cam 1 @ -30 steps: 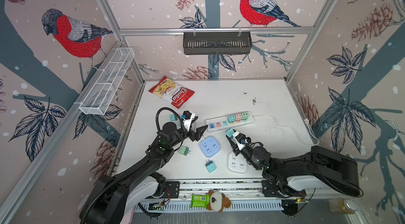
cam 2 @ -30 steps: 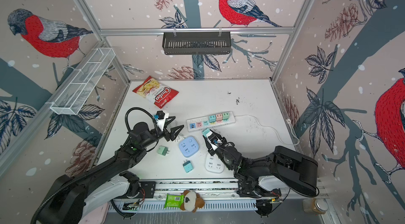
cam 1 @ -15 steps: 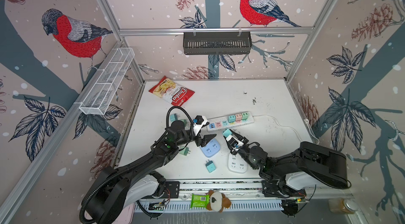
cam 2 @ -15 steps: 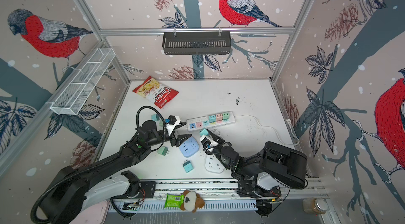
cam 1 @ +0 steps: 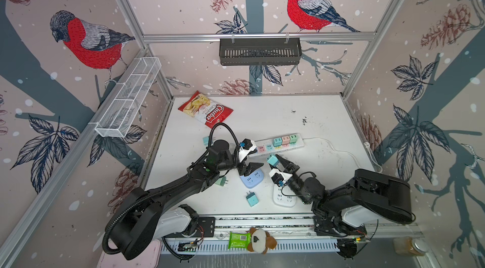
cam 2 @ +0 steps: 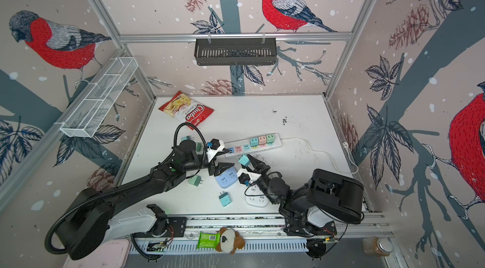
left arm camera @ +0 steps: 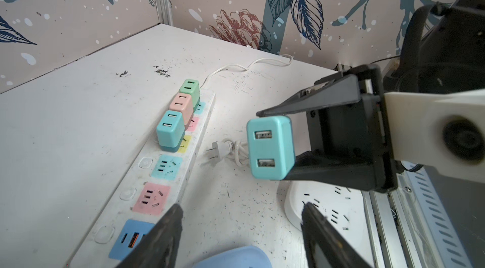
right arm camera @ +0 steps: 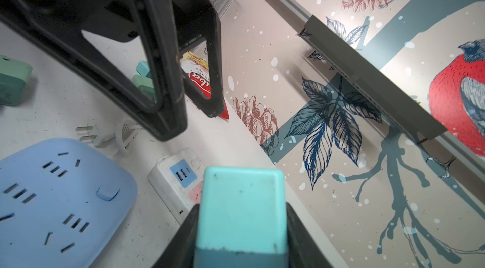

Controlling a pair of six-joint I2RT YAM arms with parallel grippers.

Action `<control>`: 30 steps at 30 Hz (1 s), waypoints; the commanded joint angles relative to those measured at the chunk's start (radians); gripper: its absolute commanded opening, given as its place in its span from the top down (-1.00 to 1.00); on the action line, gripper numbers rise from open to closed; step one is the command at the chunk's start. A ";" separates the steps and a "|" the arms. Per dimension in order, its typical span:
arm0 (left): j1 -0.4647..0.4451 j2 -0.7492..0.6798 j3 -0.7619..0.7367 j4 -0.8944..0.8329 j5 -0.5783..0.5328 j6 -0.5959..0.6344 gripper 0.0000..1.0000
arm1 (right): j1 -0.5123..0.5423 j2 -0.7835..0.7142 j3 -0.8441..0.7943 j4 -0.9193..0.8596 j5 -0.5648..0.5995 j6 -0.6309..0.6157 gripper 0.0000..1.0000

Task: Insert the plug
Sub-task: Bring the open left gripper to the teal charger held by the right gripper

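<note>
Left wrist view shows we hold the teal plug (left arm camera: 270, 147) tight in our right gripper (left arm camera: 273, 146), up near the power strip (left arm camera: 195, 146), with our left gripper (left arm camera: 241, 206) open and empty, so next we must push it into a free socket (left arm camera: 166, 165).

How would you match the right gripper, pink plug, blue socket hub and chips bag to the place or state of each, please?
1 right gripper
2 pink plug
3 blue socket hub
4 chips bag

A plugged into the power strip
B far left corner of the table
C shut on a teal plug
D lying flat, sockets empty

Pairs: 1-C, 2-A, 3-D, 4-B
</note>
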 commanded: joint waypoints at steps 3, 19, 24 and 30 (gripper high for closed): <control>-0.015 0.011 0.011 -0.019 0.022 0.043 -0.43 | 0.000 -0.090 -0.010 -0.093 -0.044 -0.031 0.99; -0.062 0.054 0.056 -0.087 0.018 0.080 -0.41 | 0.002 -0.252 -0.017 -0.260 -0.123 -0.005 0.99; -0.066 0.071 0.068 -0.100 0.018 0.086 -0.39 | 0.005 -0.252 -0.006 -0.289 -0.130 -0.001 0.99; -0.071 0.078 0.073 -0.105 0.023 0.089 -0.37 | 0.005 -0.243 -0.002 -0.285 -0.135 0.000 0.99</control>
